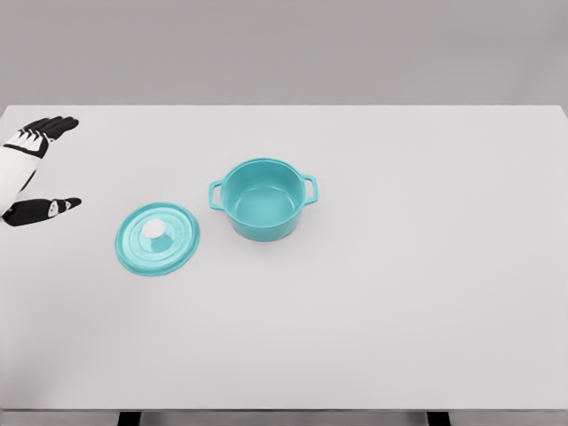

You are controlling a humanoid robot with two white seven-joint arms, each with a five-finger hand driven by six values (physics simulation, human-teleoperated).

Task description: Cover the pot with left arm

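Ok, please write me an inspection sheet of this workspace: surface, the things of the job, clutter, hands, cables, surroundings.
Surface: white table, flat, two dark legs show under its front edge.
Job's things: teal pot, upright, open, inside looks empty, one handle on each side. Teal lid lies flat on the table left of the pot, apart from it, white knob up.
Clutter: nothing seen.
Hands: left hand at the left edge, fingers spread, holds nothing, apart from the lid. Right hand not in view.
Cables: nothing seen.
Surroundings: plain grey wall behind the table.
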